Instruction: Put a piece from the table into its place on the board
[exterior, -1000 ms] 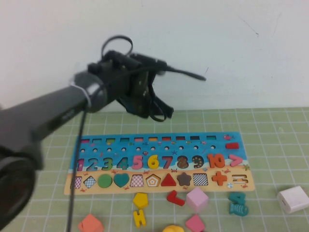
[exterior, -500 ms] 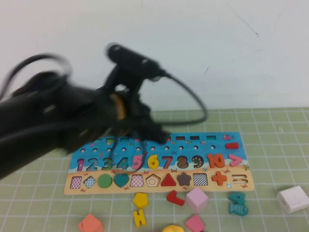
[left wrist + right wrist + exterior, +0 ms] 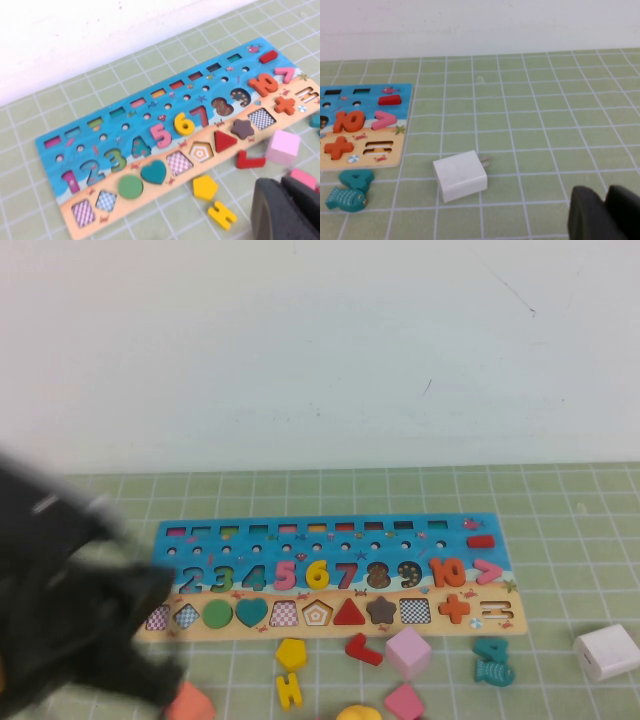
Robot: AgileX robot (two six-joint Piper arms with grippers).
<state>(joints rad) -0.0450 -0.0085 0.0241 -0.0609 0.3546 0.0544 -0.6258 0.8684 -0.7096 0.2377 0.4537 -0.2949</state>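
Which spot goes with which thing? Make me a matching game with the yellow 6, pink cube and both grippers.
1 yellow 6
2 pink cube
3 left gripper
4 right gripper

A over the table near the white charger
B in the board, between 5 and 7
C over the table's left front
D on the table, just before the board

Pairs: 1-B; 2-D; 3-C; 4-A

On the table [image 3: 560,500] the board [image 3: 330,530] lies across the middle with the number six [image 3: 317,573] seated in its digit row, loose shapes [image 3: 291,653] scattered at its 6 o'clock, and a charger plug [image 3: 606,652] at 4 o'clock.
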